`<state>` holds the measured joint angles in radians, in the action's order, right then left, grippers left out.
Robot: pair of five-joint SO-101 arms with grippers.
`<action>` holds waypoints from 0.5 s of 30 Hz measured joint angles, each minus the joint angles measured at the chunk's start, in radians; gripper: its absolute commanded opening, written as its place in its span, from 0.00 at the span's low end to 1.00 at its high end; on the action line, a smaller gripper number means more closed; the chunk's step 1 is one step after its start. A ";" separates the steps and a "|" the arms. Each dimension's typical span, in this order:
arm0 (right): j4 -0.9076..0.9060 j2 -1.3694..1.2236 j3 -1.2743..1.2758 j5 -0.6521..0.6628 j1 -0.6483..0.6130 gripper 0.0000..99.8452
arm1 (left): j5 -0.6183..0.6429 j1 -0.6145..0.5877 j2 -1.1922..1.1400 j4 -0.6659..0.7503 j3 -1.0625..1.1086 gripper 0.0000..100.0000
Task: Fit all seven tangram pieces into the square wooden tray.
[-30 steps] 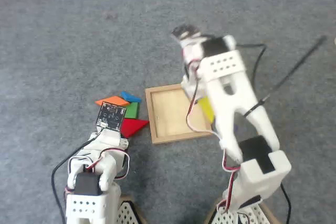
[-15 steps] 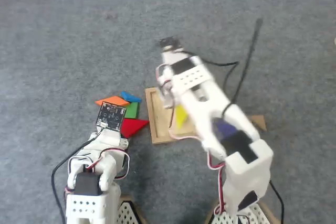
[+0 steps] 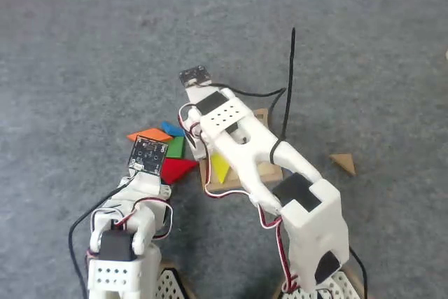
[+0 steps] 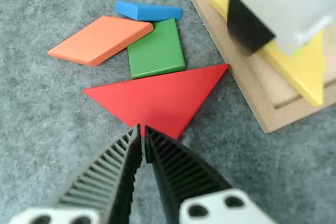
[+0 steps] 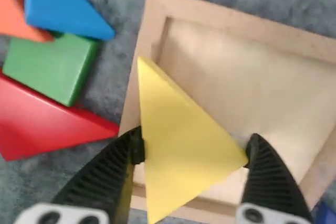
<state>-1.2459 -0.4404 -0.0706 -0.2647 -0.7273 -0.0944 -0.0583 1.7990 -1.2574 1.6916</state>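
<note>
My right gripper (image 5: pixel 191 150) is opening around a yellow triangle (image 5: pixel 178 150), letting it go tilted over the near-left corner of the square wooden tray (image 5: pixel 226 77). In the high view the yellow triangle (image 3: pixel 220 167) shows under the right arm, which covers most of the tray (image 3: pixel 269 171). Left of the tray lie a red triangle (image 4: pixel 157 100), a green square (image 4: pixel 156 51), an orange parallelogram (image 4: pixel 100 38) and a blue triangle (image 4: pixel 148 10). My left gripper (image 4: pixel 142 130) is shut and holds nothing, its tips at the near edge of the red triangle.
A small wood-coloured triangle (image 3: pixel 341 162) lies on the grey carpet to the right of the tray. A black cable (image 3: pixel 290 82) rises from the right arm. Open carpet stretches behind and to both sides.
The right arm has swung left with the yellow triangle, from the tray's right side to its left edge. The wood-coloured triangle has come into sight. The left arm has kept still.
</note>
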 measured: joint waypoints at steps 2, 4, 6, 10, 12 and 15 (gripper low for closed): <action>-0.003 0.000 -0.011 -0.028 -0.002 0.41 | 0.000 0.000 0.000 0.000 0.000 0.02; -0.005 0.000 -0.014 -0.035 -0.002 0.41 | 0.000 0.000 0.000 0.000 0.000 0.02; -0.005 0.000 -0.015 -0.040 -0.006 0.41 | 0.000 0.000 0.000 0.000 0.000 0.02; 0.000 0.000 -0.015 -0.040 -0.020 0.41 | 0.000 0.000 0.000 0.000 0.000 0.02; -0.006 0.000 -0.015 -0.031 -0.020 0.41 | 0.000 0.000 0.000 0.000 0.000 0.02; -0.054 0.012 -0.015 -0.008 0.031 0.41 | 0.000 0.000 0.000 0.000 0.000 0.02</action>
<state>-1.2996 -0.4281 -0.0859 -0.2723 -0.6966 -0.0944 -0.0583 1.7990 -1.2574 1.6916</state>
